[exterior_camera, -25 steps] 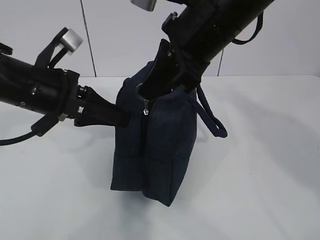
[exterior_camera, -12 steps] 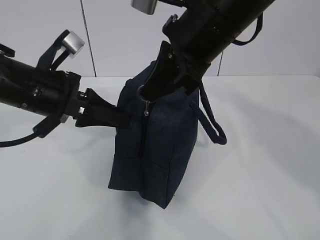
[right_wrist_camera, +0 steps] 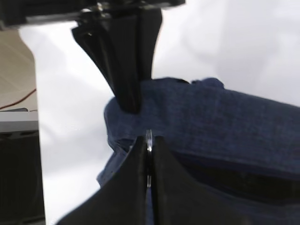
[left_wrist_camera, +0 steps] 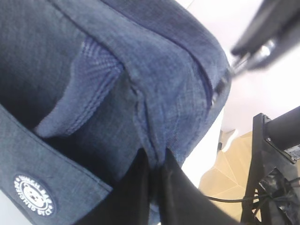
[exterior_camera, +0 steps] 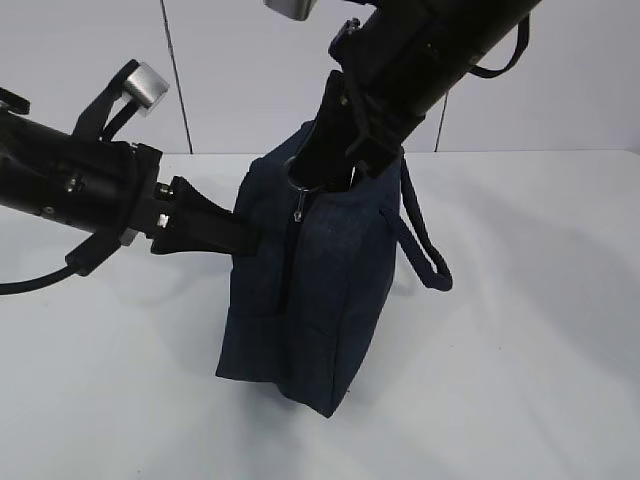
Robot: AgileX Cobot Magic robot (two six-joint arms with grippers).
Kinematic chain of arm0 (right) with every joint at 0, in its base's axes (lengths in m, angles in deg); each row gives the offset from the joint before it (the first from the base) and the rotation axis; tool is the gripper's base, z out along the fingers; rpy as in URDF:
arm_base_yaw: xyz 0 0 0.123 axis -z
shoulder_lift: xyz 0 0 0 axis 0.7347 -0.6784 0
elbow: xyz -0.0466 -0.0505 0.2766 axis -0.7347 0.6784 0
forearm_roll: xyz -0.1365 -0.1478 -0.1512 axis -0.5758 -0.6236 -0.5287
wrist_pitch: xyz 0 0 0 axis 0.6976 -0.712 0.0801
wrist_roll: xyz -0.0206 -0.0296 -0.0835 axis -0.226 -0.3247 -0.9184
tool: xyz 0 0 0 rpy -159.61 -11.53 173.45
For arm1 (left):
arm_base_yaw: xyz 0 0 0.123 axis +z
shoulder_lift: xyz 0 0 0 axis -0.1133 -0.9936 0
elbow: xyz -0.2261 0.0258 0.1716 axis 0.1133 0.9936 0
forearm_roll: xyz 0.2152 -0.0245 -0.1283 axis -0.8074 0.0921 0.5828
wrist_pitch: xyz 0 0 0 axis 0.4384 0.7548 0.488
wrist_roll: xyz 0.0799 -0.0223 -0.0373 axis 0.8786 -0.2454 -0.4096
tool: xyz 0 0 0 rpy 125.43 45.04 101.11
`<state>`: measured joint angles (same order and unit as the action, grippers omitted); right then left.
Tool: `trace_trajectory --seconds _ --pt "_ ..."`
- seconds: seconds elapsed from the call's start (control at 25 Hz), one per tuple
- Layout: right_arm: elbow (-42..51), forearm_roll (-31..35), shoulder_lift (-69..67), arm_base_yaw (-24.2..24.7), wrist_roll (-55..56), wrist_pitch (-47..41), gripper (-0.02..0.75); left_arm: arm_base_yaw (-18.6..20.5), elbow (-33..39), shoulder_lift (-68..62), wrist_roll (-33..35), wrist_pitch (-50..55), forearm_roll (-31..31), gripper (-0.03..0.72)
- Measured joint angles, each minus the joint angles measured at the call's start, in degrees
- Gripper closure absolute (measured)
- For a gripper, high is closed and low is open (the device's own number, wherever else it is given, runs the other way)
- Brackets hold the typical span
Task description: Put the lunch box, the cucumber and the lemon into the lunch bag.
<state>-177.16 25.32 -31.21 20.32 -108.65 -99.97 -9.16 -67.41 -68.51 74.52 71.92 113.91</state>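
Note:
The dark navy lunch bag (exterior_camera: pixel 320 290) stands upright in the middle of the white table. My left gripper (exterior_camera: pixel 245 232) is shut on a fold of the bag's fabric at its upper left side; the left wrist view shows the cloth (left_wrist_camera: pixel 117 84) pinched between the jaws (left_wrist_camera: pixel 156 157). My right gripper (exterior_camera: pixel 312 185) reaches down from above and is shut on the silver ring pull (right_wrist_camera: pixel 149 140) of the top zipper. The ring also shows in the exterior view (exterior_camera: pixel 300 187). The lunch box, the cucumber and the lemon are out of view.
The white table (exterior_camera: pixel 520 380) spreads around the bag. A looped handle (exterior_camera: pixel 425 255) hangs off the bag's right side. A white wall stands behind.
My right gripper has moved a little right with the ring pull. The bag has tilted slightly. My left gripper has closed and stayed in place.

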Motion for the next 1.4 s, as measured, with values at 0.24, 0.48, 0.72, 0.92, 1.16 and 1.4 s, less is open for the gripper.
trace_trajectory --seconds 0.24,0.48,0.72,0.92,1.16,1.4 --pt "-0.65 -1.93 0.00 0.00 1.17 0.84 0.730 0.00 0.00 0.00 0.26 -1.30 -0.88 0.691" --pt "-2.82 -2.52 0.00 0.00 1.41 1.32 0.730 0.00 0.00 0.00 0.26 -1.90 -0.88 0.691" --pt "-2.95 -1.85 -1.64 1.54 1.79 2.41 0.730 0.00 0.00 0.00 0.26 -2.38 -1.48 0.691" --pt "-3.04 1.60 -3.94 3.69 1.83 2.41 0.730 0.00 0.00 0.00 0.26 -2.55 -2.10 0.691" --pt "-3.04 3.75 -6.48 5.98 2.04 1.34 0.730 0.00 0.00 0.00 0.26 -2.96 -2.51 0.691" --pt "-3.04 7.20 -6.98 8.41 1.82 0.31 0.730 0.00 0.00 0.00 0.26 -3.39 -2.64 0.691"
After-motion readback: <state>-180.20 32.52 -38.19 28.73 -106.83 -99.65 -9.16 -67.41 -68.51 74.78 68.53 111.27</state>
